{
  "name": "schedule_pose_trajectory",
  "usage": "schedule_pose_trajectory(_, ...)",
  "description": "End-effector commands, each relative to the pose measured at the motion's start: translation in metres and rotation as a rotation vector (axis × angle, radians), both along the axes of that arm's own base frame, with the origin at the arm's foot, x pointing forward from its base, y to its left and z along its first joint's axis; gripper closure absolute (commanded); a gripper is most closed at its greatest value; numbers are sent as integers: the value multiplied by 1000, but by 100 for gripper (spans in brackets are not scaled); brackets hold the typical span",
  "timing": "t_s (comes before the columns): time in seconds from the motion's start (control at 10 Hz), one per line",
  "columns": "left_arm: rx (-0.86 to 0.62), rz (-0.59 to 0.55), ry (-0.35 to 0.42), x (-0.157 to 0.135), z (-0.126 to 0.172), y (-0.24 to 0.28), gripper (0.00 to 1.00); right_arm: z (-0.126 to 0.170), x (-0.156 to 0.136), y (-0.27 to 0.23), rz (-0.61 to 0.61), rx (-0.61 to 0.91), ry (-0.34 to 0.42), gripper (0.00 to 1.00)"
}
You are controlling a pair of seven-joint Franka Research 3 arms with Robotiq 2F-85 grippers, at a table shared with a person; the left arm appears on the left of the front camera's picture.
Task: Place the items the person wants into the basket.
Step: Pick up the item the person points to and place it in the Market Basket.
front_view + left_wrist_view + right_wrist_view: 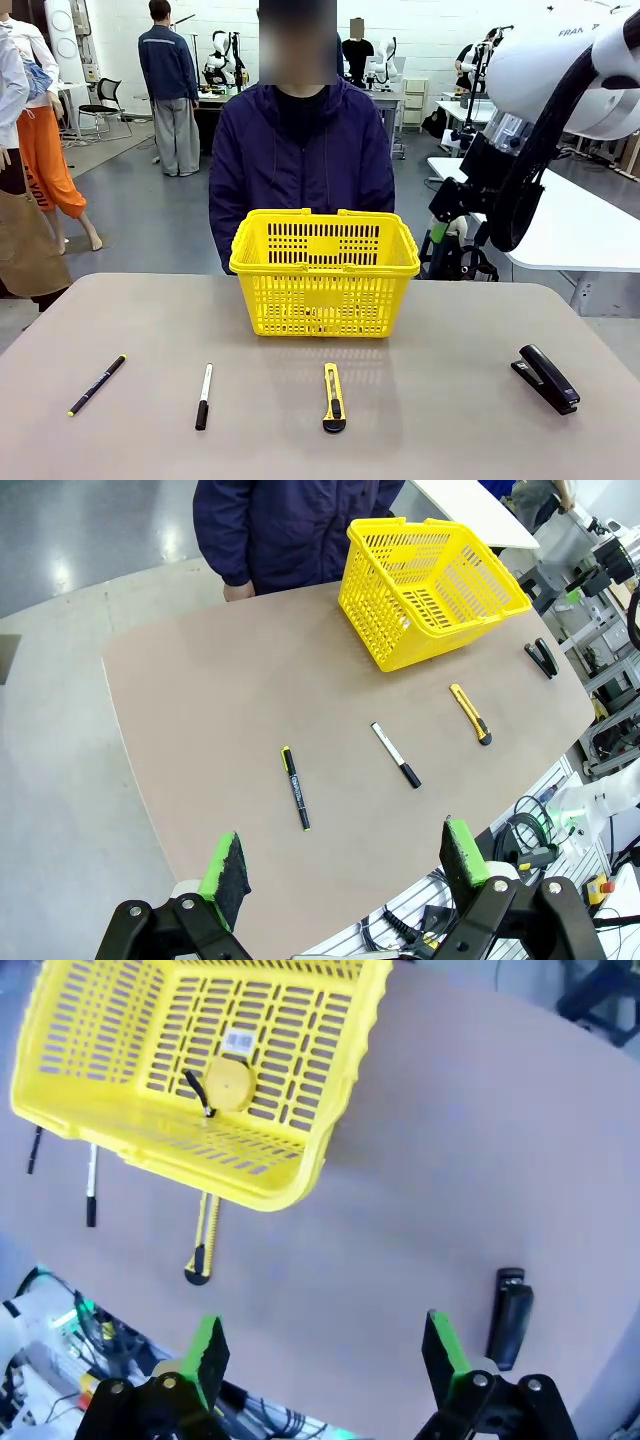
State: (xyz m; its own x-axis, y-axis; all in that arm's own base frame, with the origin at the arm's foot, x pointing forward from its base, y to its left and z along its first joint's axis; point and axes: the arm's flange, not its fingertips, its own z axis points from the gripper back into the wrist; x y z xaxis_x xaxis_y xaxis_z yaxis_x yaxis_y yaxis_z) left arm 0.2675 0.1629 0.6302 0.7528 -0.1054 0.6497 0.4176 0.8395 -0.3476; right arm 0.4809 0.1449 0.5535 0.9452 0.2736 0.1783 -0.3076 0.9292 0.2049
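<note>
The tan table (450, 340) carries a basket (324, 290) near its far edge, at the middle. Nearer the robot, well apart in a row, lie a pen (97, 385), a marker (204, 396), a knife (333, 397) and, far right, a stapler (546, 378).

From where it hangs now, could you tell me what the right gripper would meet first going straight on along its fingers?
Probably bare table, between the yellow basket and the black stapler. The open right gripper points down there; depth is unclear, so the basket's near corner could come first.
</note>
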Motion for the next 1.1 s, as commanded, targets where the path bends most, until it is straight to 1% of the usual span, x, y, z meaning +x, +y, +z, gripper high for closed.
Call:
schedule_pose_trajectory(0.0, -9, -11, -5, 0, 0, 0, 0, 14, 0, 1, -15, 2, 8, 0)
schedule_pose_trajectory(1.0, -9, -11, -5, 0, 0, 0, 0, 14, 0, 1, -15, 2, 8, 0)
